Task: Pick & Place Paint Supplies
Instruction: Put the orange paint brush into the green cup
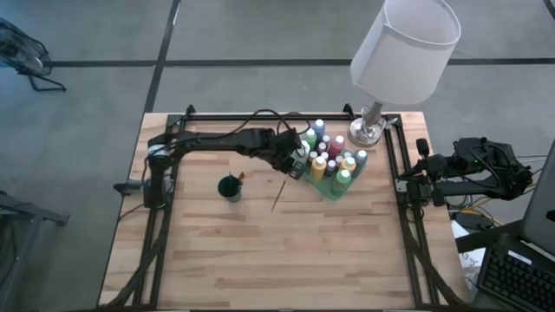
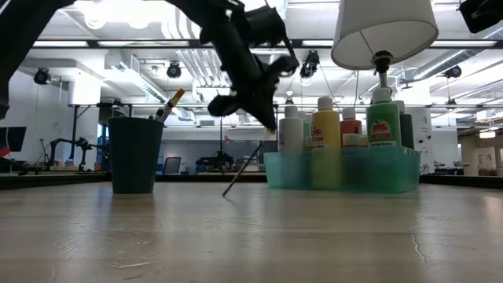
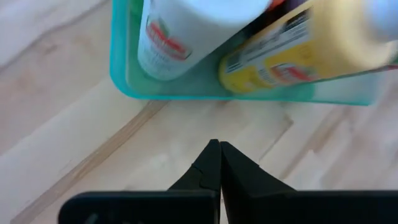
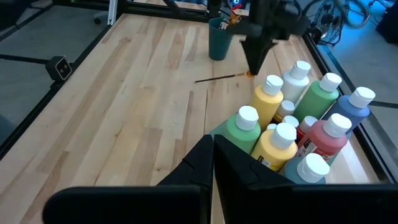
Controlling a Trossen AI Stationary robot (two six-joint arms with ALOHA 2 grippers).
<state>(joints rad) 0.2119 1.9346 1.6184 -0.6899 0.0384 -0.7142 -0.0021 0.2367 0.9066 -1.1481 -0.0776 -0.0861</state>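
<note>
Several paint bottles (image 1: 329, 156) with white caps stand upright in the translucent green tray (image 1: 333, 192) in front of the lamp. One thin brush (image 1: 282, 192) slants beside the tray; in the low view its lower end (image 2: 225, 193) rests on the table and its upper end (image 2: 262, 145) is raised by my left gripper. My left gripper (image 1: 301, 171) is shut and holds that raised end, pointing down (image 3: 217, 144). The dark green cup (image 1: 231, 187) holds more brushes. My right gripper (image 4: 213, 140) is shut and waits at the table's right edge. My left gripper points down and holds the brush's raised end (image 4: 249, 73) beside the tray. Its wrist view shows the shut fingertips (image 3: 211, 152) that hold the brush.
A table lamp's base (image 1: 368, 130) stands at the far right behind the tray, with its white shade (image 1: 406, 48) high above it. The cup (image 2: 134, 153) stands left of the brush. Bare wood lies across the table's near half (image 1: 277, 260). Black rails frame the table's sides.
</note>
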